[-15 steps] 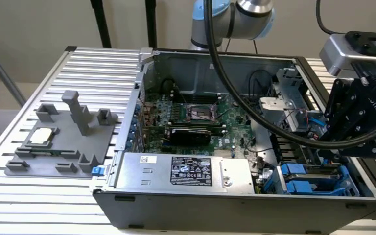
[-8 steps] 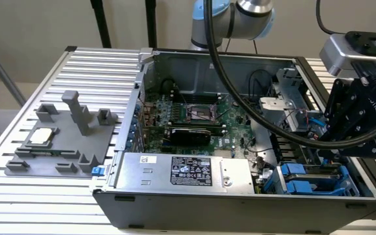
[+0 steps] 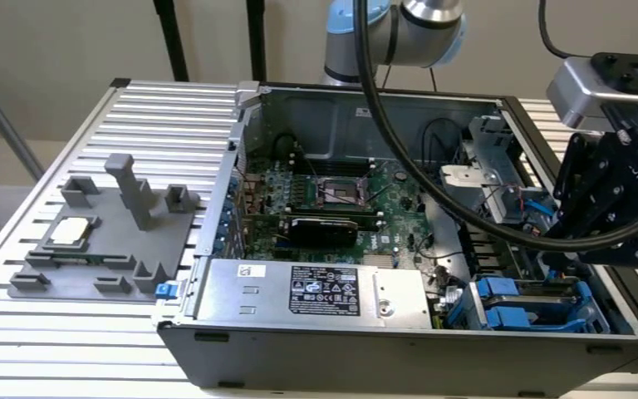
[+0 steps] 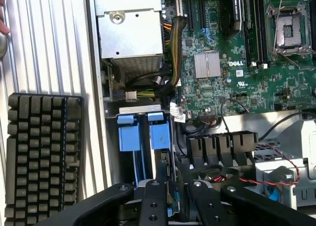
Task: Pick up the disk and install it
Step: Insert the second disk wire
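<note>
**Robot hand poised over the drive bay**

An open computer case (image 3: pixel 408 249) was seen on a slatted desk (image 3: pixel 31 332). The disk (image 3: pixel 515 303), in its blue carrier, was seated in the bay at lower right. The hand (image 4: pixel 170 201) was positioned above it; its grip could not be told.

Beige wall (image 3: pixel 53 41) behind ribbed alu. table (image 3: pixel 64 332).
</note>
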